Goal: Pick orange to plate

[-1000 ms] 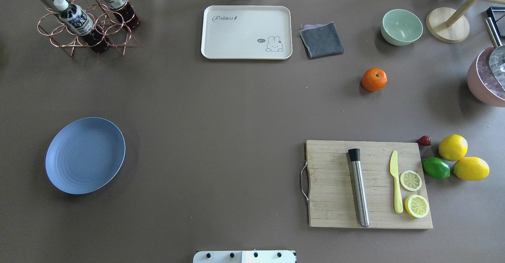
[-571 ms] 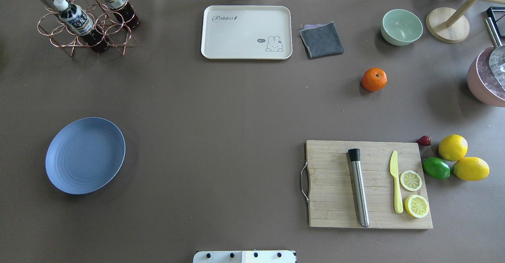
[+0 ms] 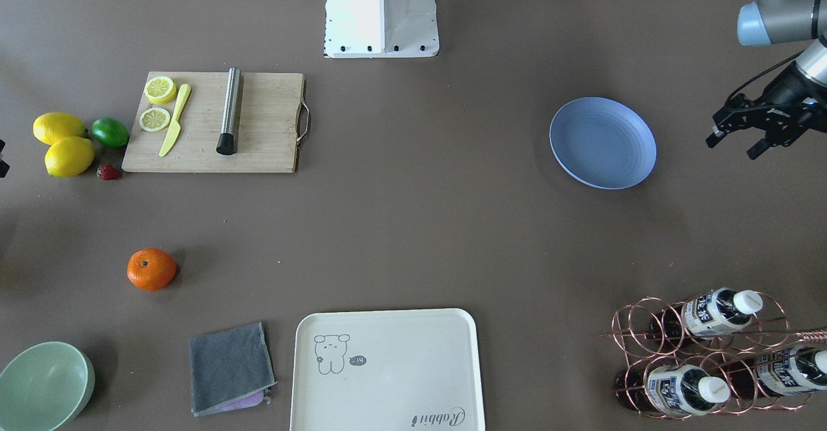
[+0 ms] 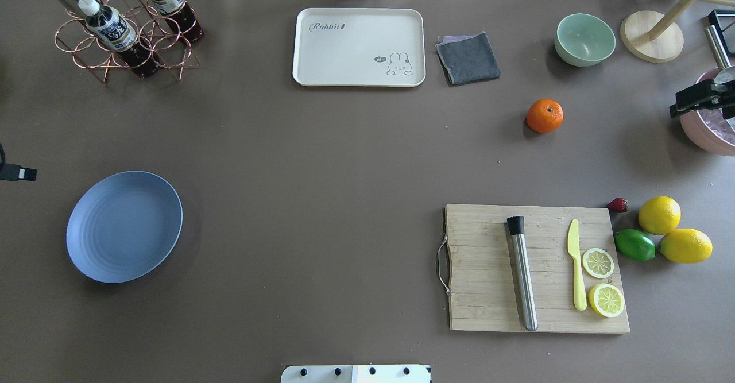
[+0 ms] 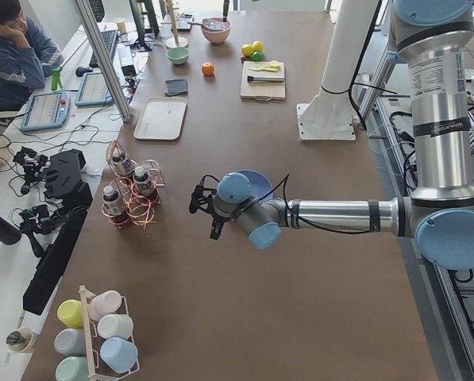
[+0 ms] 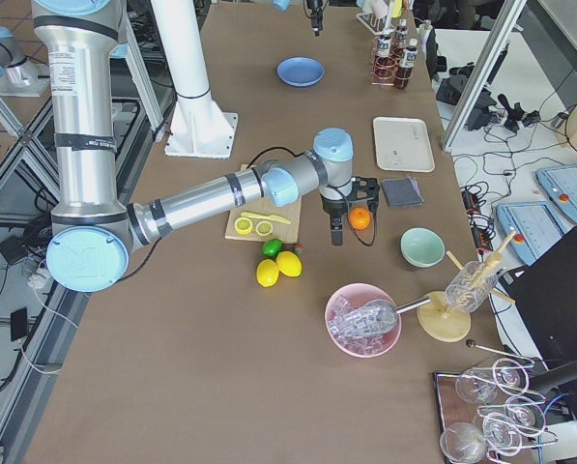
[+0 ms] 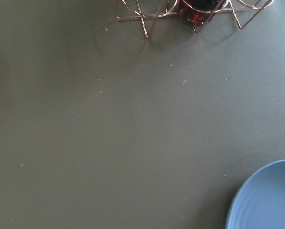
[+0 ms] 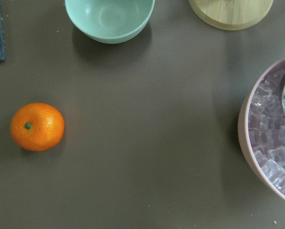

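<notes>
Orange [image 4: 544, 115] on worktop, far right, near green bowl [image 4: 584, 39]. Plate [image 4: 124, 226] near left, well apart. Left gripper [image 3: 733, 147] spread wide, empty, beside plate. Right gripper [image 6: 336, 230]: open.

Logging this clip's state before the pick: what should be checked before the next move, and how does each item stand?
1. Orange lies free on the table, nothing touching it: ok.
2. Plate empty: ok.
3. Right gripper above the orange: not ok, it is off to the side by the pink ice bowl.
4. Right gripper open: ok.
5. Left gripper off the plate: ok, open beside it.
</notes>
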Motion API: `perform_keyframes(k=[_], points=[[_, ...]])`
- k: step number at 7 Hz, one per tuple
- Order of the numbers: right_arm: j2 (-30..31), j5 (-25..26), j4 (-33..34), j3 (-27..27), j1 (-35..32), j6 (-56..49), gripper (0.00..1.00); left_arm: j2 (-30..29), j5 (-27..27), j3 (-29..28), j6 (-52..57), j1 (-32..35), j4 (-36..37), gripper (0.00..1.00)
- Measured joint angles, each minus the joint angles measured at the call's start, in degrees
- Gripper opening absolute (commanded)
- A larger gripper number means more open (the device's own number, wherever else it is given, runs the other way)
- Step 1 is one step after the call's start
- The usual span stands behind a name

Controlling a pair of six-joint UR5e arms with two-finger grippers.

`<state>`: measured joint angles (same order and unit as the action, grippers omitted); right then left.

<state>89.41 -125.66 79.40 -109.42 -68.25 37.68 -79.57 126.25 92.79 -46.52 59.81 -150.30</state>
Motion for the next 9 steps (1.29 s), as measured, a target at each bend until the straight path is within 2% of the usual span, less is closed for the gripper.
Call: perform_keyframes(k=[1,3,4,6,7,9], points=[[-0.01,1.17,-2.25,0.05,2.38,3.5,1.0,-0.08,-3.68,-1.31,-4.49,-4.81,-4.0,0.97],[-0.08,1.81,-3.74,0.08,4.21,5.5,1.0,-0.14,-6.08,-2.63,-7.78,-10.06,-7.41,0.97],[-0.13,1.87,-3.91,0.08,4.56,5.66,1.0,-0.17,-6.32,-3.74,-8.29,-11.51,-9.36,0.81],[-0.22,1.9,-3.98,0.11,4.96,5.73,1.0,-0.22,-6.66,-5.12,-9.5,-13.35,-12.43,0.15],[-0.26,1.91,-3.99,0.17,5.01,5.73,1.0,-0.25,-7.15,-5.25,-9.81,-14.11,-12.98,0.0],[-0.29,1.93,-3.99,0.24,5.05,5.74,1.0,-0.33,-7.59,-4.89,-10.15,-14.92,-13.39,0.0]])
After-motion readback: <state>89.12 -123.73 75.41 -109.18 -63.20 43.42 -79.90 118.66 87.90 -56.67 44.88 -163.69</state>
